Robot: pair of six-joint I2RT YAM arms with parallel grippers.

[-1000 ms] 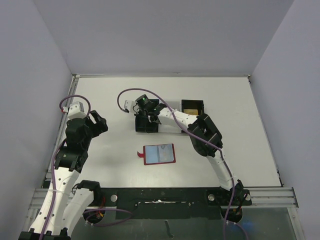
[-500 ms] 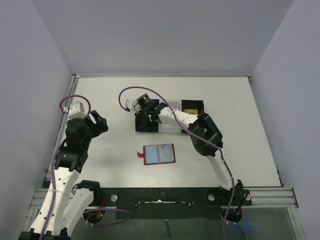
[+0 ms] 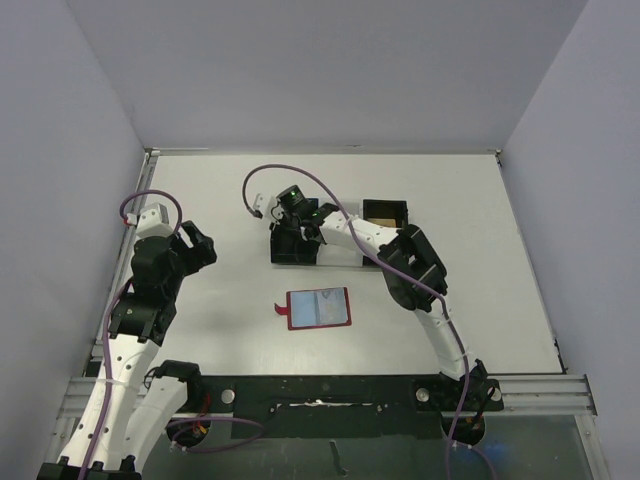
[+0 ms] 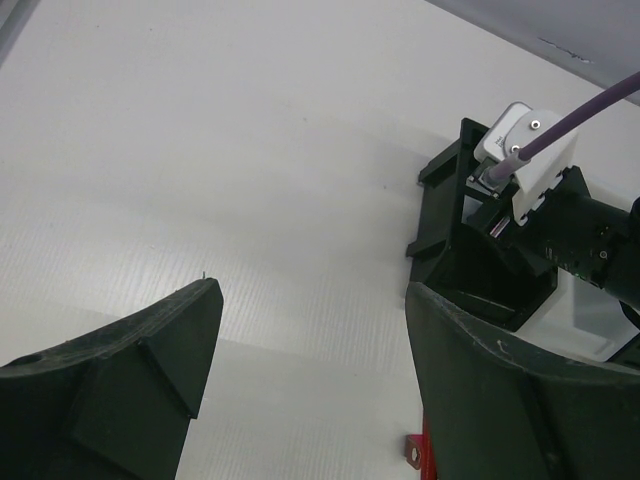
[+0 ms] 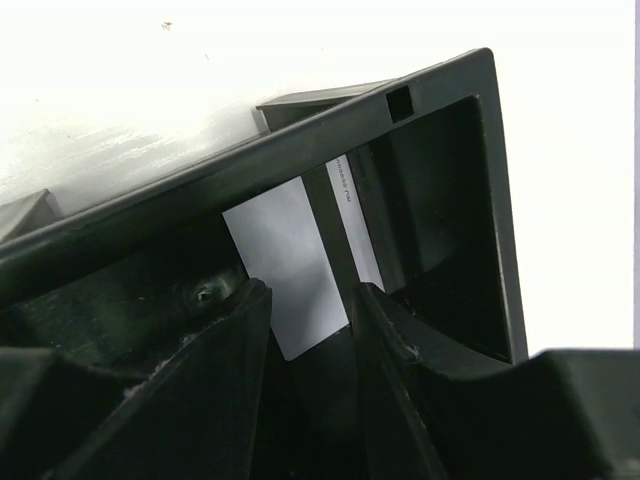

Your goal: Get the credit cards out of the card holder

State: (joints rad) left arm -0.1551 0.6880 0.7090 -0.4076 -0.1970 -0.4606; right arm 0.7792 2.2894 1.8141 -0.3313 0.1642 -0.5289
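Observation:
The card holder (image 3: 319, 308) lies open on the table, red-edged with a blue-grey lining and its tab pointing left; the left wrist view shows only that red tab (image 4: 410, 450). My right gripper (image 3: 289, 243) reaches down into the left black bin (image 3: 280, 255). Its jaws (image 5: 310, 300) stand apart there, and a pale grey-white credit card (image 5: 285, 260) rests against the bin's inside just beyond them, not pinched. A gold credit card (image 3: 380, 218) lies in the right black bin. My left gripper (image 3: 200, 246) hovers open and empty (image 4: 312, 340) over bare table on the left.
The bins form one row at the table's back middle: black bin (image 4: 470, 270), white compartment (image 4: 585, 315), then a black bin (image 3: 386, 208). A purple cable (image 3: 300, 178) loops over the right wrist. Grey walls enclose the table on three sides.
The right gripper's jaws have spread apart over the left black bin and its wrist has turned slightly. The left arm and the card holder have not moved.

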